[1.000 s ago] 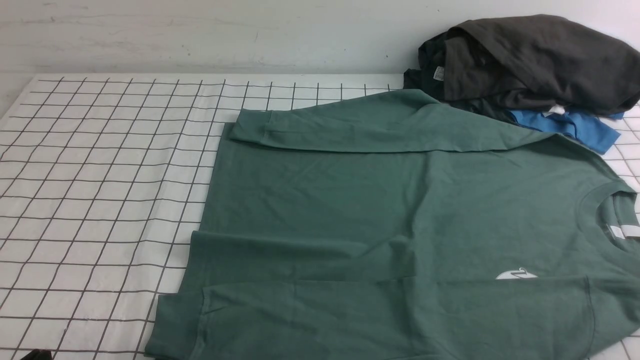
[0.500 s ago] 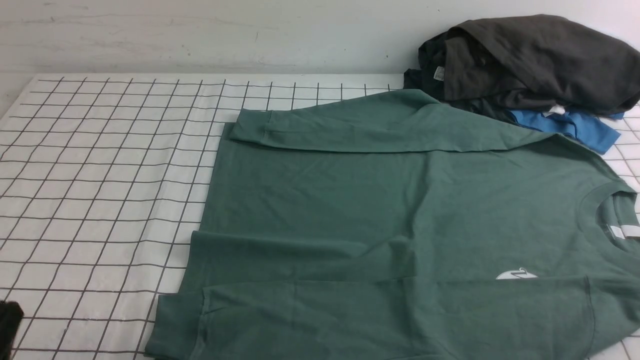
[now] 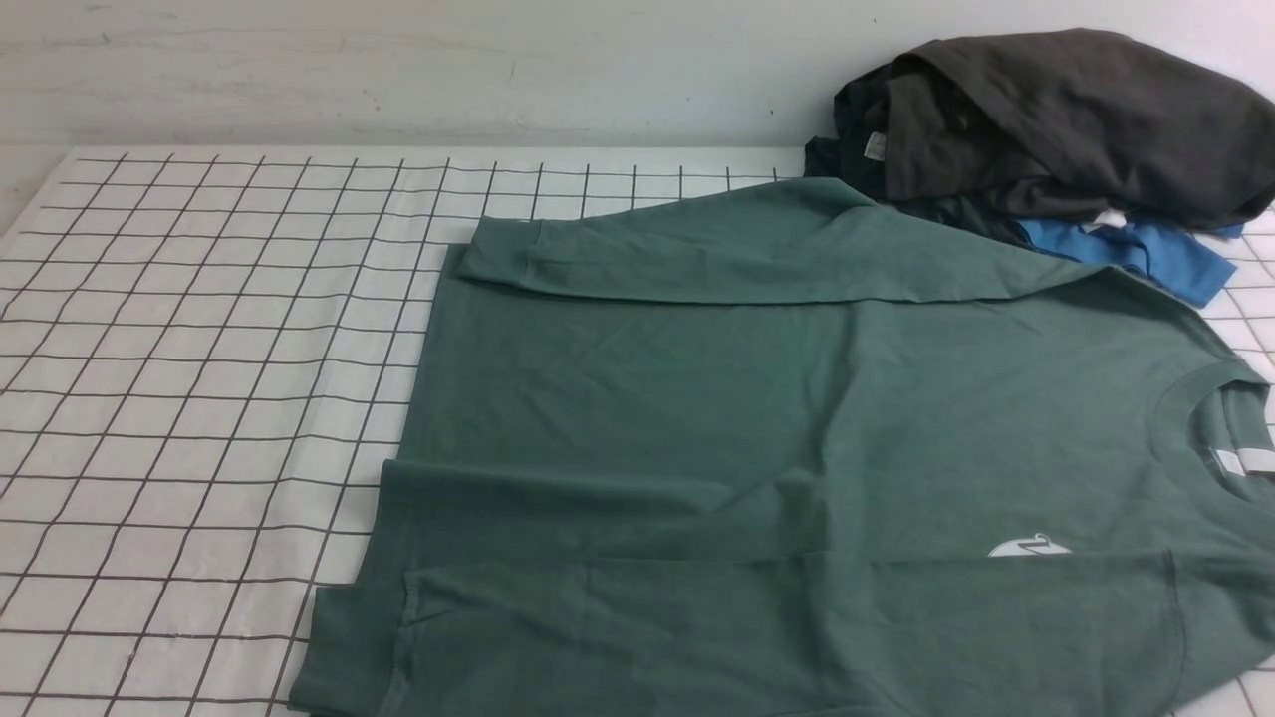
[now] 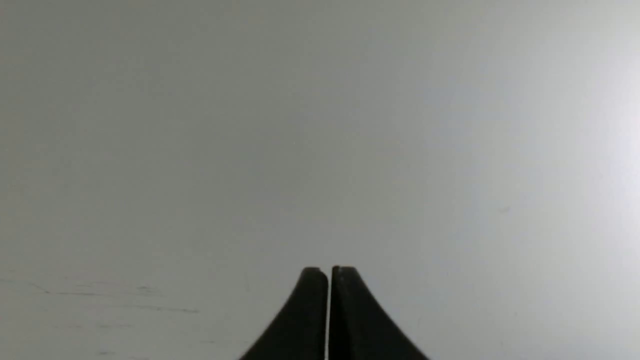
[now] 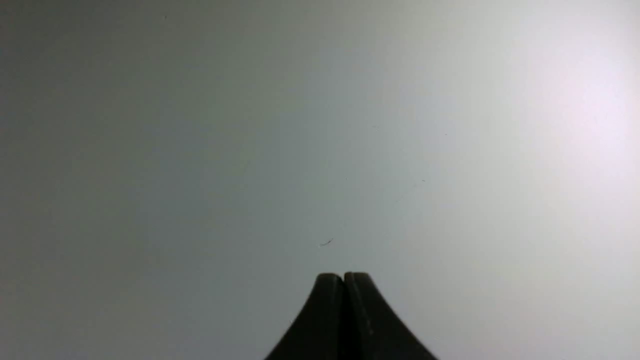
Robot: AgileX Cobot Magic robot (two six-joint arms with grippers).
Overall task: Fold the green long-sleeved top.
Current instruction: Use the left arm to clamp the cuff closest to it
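Note:
The green long-sleeved top [image 3: 757, 448] lies flat on the checked cloth in the front view, neck to the right, hem to the left. Both sleeves are folded in over the body. The white chest logo [image 3: 1029, 547] and white neck label [image 3: 1230, 461] show. Neither gripper shows in the front view. In the left wrist view my left gripper [image 4: 329, 270] is shut and empty, facing a plain grey surface. In the right wrist view my right gripper [image 5: 343, 275] is shut and empty, facing a plain grey surface.
A pile of dark grey garments [image 3: 1056, 119] with a bright blue garment [image 3: 1146, 254] under it sits at the back right, touching the top's far sleeve. The white checked cloth [image 3: 199, 349] covers the table. A pale wall runs along the back.
A dark part of the left arm showed at the front view's bottom left edge half a second ago and is now out of view. The top has not moved.

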